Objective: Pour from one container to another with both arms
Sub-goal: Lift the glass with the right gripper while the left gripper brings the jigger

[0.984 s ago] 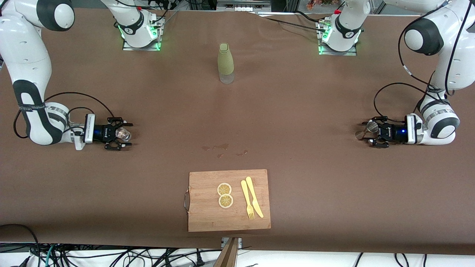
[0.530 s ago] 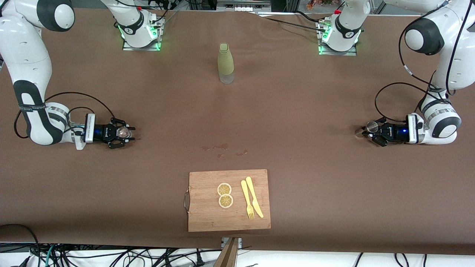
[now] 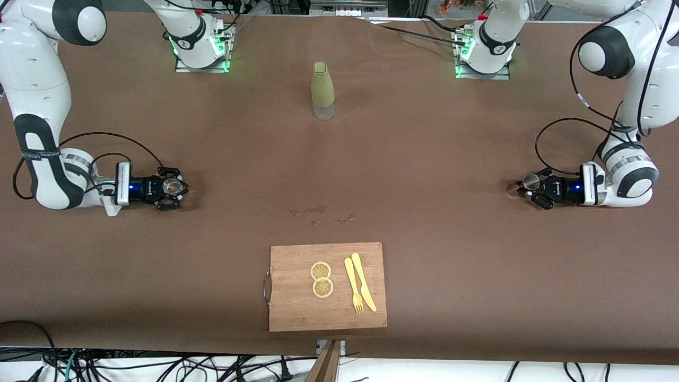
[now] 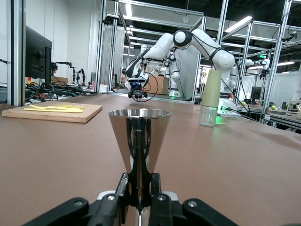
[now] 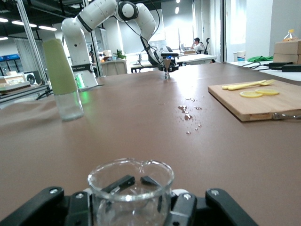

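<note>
Toward the right arm's end of the table, my right gripper (image 3: 172,187) is shut on the tiny clear glass cup (image 3: 172,185). In the right wrist view the cup (image 5: 130,190) stands upright between the black fingers (image 5: 186,209), its spout rim facing away. Toward the left arm's end, my left gripper (image 3: 529,187) is shut on the tiny steel jigger (image 3: 529,181). The left wrist view shows the jigger (image 4: 139,136) upright, its narrow waist pinched by the fingers (image 4: 121,186). Both sit low at the brown table (image 3: 424,159).
A tall olive-green bottle (image 3: 322,90) with a clear base stands mid-table near the arms' bases. A wooden cutting board (image 3: 297,310) with two lemon slices (image 3: 321,279), a yellow fork and a knife (image 3: 364,289) lies near the front camera. Wet drops (image 3: 315,211) mark the cloth beside it.
Both grippers went from open around their containers to shut on them. The right gripper with the cup has shifted slightly toward its own arm.
</note>
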{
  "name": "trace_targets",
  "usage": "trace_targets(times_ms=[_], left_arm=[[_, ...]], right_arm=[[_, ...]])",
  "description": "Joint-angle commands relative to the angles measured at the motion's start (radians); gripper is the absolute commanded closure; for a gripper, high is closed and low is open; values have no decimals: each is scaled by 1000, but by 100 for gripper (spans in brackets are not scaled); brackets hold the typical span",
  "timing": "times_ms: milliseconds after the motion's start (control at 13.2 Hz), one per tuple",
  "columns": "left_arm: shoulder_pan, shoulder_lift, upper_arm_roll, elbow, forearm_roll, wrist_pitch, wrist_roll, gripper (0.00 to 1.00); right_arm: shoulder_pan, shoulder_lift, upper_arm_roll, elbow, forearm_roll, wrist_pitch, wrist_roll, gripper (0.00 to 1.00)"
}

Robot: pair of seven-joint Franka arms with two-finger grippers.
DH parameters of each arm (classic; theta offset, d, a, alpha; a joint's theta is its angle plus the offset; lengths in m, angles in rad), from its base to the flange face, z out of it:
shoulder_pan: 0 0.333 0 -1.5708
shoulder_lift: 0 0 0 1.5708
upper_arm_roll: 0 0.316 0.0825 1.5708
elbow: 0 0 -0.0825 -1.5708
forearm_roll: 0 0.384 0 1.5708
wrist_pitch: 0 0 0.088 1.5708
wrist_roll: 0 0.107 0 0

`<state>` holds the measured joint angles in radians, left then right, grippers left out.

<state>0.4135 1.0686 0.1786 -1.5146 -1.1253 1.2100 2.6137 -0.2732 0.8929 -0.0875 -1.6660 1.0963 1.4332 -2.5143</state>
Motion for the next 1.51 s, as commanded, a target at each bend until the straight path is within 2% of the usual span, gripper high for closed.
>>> trace_targets(times_ms=[0, 303, 378, 530, 757, 833, 1060, 1287, 1438], left_arm=[[-24, -42, -11, -12, -16, 10, -7, 100], [-120, -94, -37, -3, -53, 26, -95, 100], [-160, -99, -45, -3, -88, 43, -116, 100], [-243, -99, -77, -3, -161, 97, -133, 100], [-366, -114, -102, -3, -212, 198, -179, 100], [-398, -114, -114, -3, -234, 221, -205, 100], [-436, -108, -217, -3, -277, 370, -222, 100], [-464, -107, -303, -1, -307, 460, -251, 100], [-504, -98, -320, -1, -350, 518, -257, 100]], right_arm=[[-1, 1, 18, 55, 14, -94, 93, 92], [3, 0, 168, 146, 17, -126, 211, 92], [11, 0, 211, 163, 37, -103, 242, 92], [61, -8, 255, 167, 135, -31, 255, 92], [188, -49, 256, 173, 262, 113, 265, 92], [218, -69, 258, 173, 272, 171, 313, 92], [313, -124, 259, 173, 281, 321, 414, 92], [403, -153, 259, 172, 306, 444, 440, 92], [448, -161, 264, 173, 324, 527, 440, 92]])
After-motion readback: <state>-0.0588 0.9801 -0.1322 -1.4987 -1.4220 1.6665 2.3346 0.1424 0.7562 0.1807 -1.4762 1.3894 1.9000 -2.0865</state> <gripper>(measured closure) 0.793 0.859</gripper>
